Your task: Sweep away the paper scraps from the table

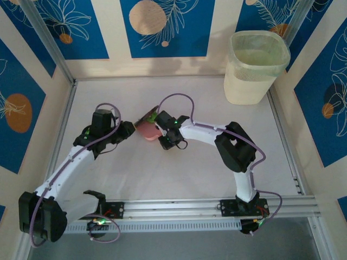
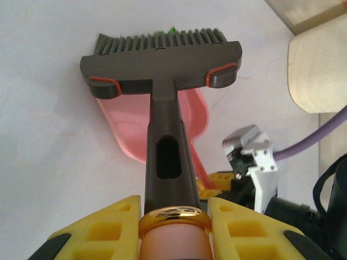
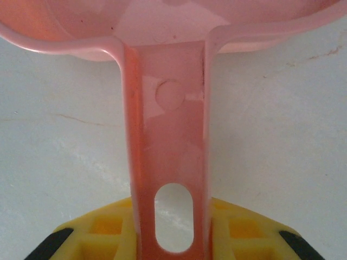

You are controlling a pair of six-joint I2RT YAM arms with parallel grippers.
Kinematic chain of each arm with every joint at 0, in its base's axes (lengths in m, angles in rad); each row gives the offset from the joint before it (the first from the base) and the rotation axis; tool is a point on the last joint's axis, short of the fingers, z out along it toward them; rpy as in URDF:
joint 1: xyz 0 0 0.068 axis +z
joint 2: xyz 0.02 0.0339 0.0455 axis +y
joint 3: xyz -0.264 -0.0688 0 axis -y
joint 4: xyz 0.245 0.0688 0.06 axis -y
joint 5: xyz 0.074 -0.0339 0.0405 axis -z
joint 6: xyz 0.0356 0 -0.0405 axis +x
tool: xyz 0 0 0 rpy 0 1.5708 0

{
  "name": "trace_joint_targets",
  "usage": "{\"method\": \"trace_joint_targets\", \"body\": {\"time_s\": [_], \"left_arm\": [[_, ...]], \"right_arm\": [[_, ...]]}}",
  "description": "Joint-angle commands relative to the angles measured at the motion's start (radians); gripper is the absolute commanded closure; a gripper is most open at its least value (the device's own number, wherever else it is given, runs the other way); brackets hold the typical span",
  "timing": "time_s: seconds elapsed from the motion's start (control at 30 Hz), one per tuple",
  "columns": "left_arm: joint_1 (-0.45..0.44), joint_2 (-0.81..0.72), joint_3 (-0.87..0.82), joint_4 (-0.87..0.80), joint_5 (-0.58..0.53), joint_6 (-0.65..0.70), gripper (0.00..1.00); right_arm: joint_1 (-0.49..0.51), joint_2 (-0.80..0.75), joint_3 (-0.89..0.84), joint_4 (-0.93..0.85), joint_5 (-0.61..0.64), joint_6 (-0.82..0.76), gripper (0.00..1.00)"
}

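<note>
Waste bin [image 1: 255, 65]: pale, translucent, mesh-walled. It stands upright in the far right corner of the bench [image 1: 190, 179], just beside the cream wall and well apart from both arms. Its mouth is open to the top camera. The inside reads as an even pale wash, and what it holds cannot be told. From the left wrist, a ribbed cream curve at the right edge looks like the same bin.

Dustpan [image 1: 146, 131]: pink plastic, mid-bench, between the two arms' ends.
- The right hand [image 3: 171, 241] pinches its flat handle, with a yellow finger [image 3: 103, 233] on either side, level with the oval hanging slot.
- The pan spreads away from the right wrist camera, toward the brush.
- From the left wrist, the part of the pan floor that shows is plain pink. The rest is hidden behind the brush.
- Whether the pan's lip touches the bench cannot be told.

Brush [image 2: 162, 59]: dark head with orange-red trim at both ends, and grey bristles pointing away from the left wrist camera.
- The head sits over the pan's far edge.
- The left hand's fingers are held apart by the brush's thick handle. A gold ring on the handle sits right between the yellow fingers.

Scraps: one green paper scrap [image 2: 173, 30] peeks out just beyond the bristle tips, lying in the pan. It is about a third as long as the brush head, and its shape is hard to make out.
</note>
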Motion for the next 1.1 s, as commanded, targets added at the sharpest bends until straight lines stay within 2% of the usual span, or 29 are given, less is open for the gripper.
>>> {"method": "trace_joint_targets", "body": {"time_s": [0.0,0.4,0.67,1.07], "left_arm": [[-0.008,-0.038,-0.035,-0.006,0.057,-0.013,1.0],[-0.008,-0.128,-0.047,-0.068,0.066,0.018,1.0],[-0.008,-0.207,-0.03,-0.111,-0.055,0.036,1.0],[-0.009,-0.354,-0.057,-0.129,-0.329,0.084,1.0]], "right_arm": [[-0.005,-0.042,-0.023,0.018,-0.005,0.013,1.0],[0.001,-0.083,-0.092,0.105,0.029,-0.02,1.0],[0.009,-0.111,-0.127,0.155,0.039,-0.035,1.0],[0.005,-0.175,-0.16,0.19,0.036,-0.025,1.0]]}}
